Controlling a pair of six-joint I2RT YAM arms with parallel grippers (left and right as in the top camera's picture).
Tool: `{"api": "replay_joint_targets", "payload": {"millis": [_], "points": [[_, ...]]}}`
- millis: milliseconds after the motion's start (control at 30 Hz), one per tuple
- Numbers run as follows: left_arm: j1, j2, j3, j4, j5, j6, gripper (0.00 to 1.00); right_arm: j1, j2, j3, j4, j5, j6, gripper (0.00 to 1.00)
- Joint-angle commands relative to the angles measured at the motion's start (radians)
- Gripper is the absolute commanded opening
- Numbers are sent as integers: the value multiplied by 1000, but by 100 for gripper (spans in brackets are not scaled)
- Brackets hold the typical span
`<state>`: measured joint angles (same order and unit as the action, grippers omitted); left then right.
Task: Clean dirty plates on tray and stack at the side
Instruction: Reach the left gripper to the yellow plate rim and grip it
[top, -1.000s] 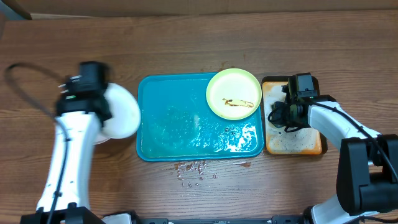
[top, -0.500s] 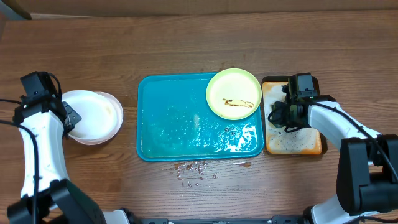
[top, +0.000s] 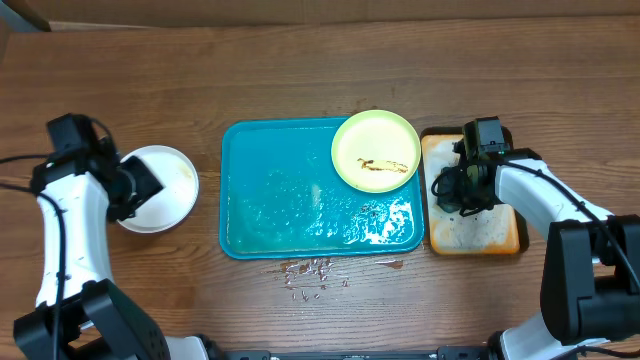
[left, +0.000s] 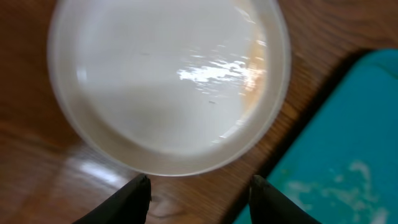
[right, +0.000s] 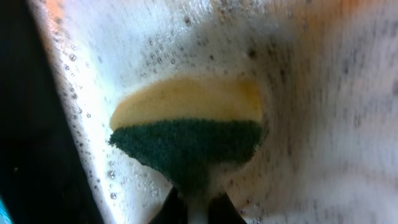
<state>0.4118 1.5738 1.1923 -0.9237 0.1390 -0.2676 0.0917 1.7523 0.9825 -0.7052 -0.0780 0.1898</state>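
Observation:
A white plate (top: 160, 188) lies on the wood to the left of the teal tray (top: 290, 200). My left gripper (top: 140, 187) hovers at its left edge, open, with nothing between the fingers. In the left wrist view the white plate (left: 168, 81) fills the top, and both fingertips (left: 135, 198) sit just short of its near rim. A pale yellow-green plate (top: 376, 150) with a brown smear rests in the tray's far right corner. My right gripper (right: 198, 210) is shut on a yellow and green sponge (right: 186, 134) over the foamy orange tray (top: 500, 235).
Soapy water pools in the teal tray's right front part (top: 385, 222). Drops and crumbs (top: 310, 268) lie on the table just in front of the tray. The teal tray's corner (left: 354, 155) shows to the right of the left fingers.
The left arm carried a white plate out to the left and set it on the one there. Its jaws have opened and let go. The right arm has hardly moved.

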Motion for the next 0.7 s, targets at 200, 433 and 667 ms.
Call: {"api": "replay_joint_targets", "payload": {"millis": [200,433,667], "points": [[-260,8,22,52,195,115,62,-3,5,193,-215,5,-30,4],[-469,8,22,210,192,138,66,-3,8,150,-220,10,-29,4],[-590,10,22,322,165,137,66,-3,11,29,-144,10,-6,4]]}}
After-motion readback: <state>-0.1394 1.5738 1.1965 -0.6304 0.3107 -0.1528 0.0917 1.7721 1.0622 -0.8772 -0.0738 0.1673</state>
